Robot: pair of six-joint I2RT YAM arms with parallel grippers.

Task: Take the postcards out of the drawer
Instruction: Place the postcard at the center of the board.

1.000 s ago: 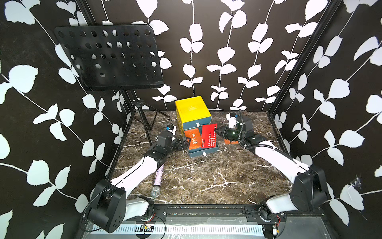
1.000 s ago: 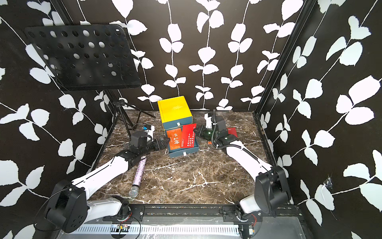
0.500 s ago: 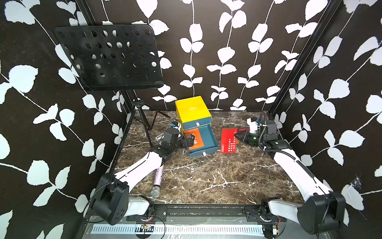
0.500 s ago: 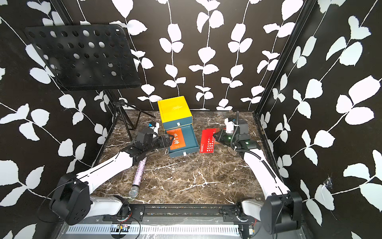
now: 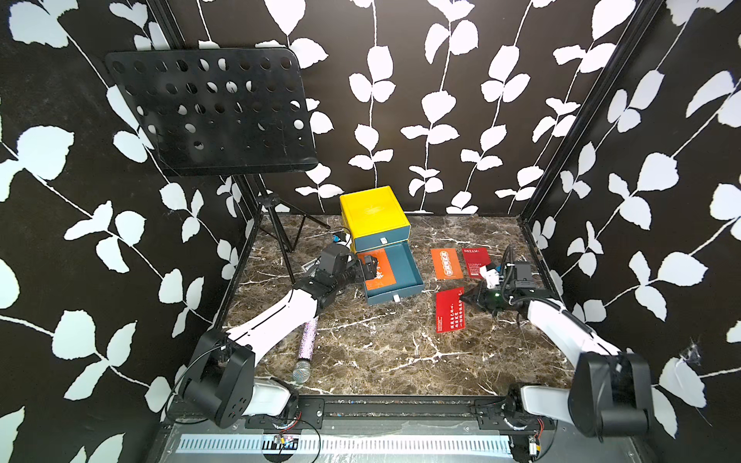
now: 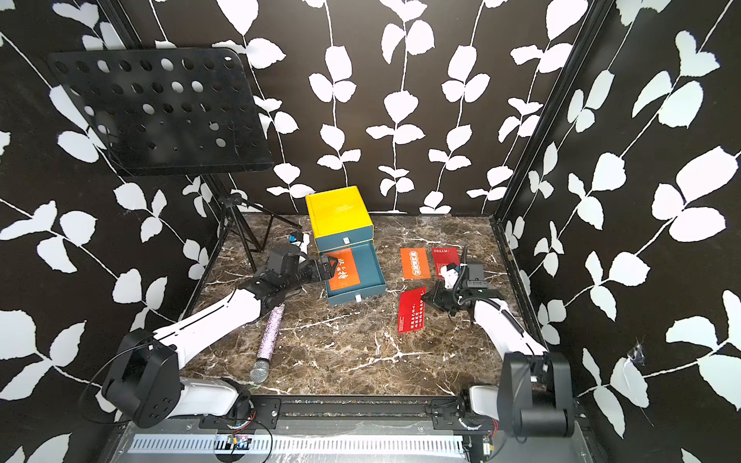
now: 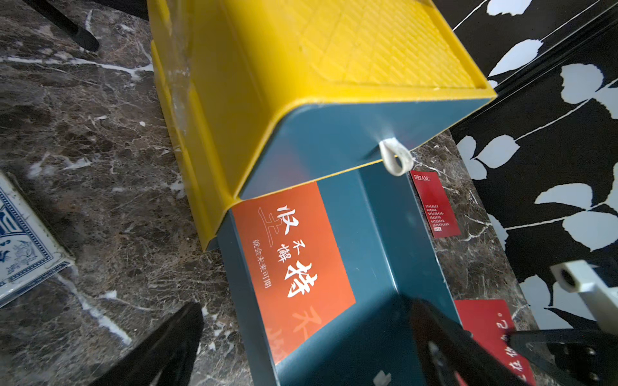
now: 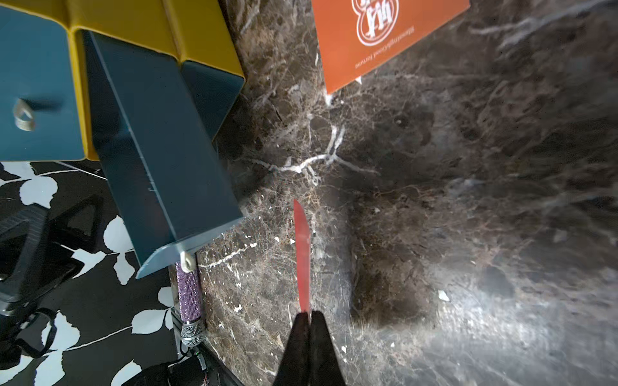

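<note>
**Three postcards out, orange ones left in the drawer**

Ok, so here's where I'm at. The right claw (image 8: 309,317) is pinched tight on one edge of a red postcard (image 5: 450,309) with white text down its face. On the right wrist cam the card is just a thin red sliver, so I'm holding it at a tilt to the marble table (image 5: 381,352). The shadow beside it makes me think it's hovering a bit rather than lying flat, but I can't swear to it. The edge grip makes sense to me, since these things are paper thin and there's nothing else to grab.

I'm bringing it in near the two already out: a badge-print orange postcard (image 5: 446,263) and a DREAM postcard (image 5: 476,260) in darker red. They lie flat, side by side, clear of the drawer (image 5: 405,264).

The left claw (image 5: 369,267) is spread wide at the drawer's side. Going by its wrist cam, one finger sits over the table outside the wall and the other over the inside. My guess is it's lined up for the next pick.

Under it a big-lettered orange postcard (image 7: 291,254) lies flat on the teal floor, its far end right at the mouth of the yellow box (image 5: 373,210). A second orange one (image 7: 301,331) seems to peek out beneath it.
</note>
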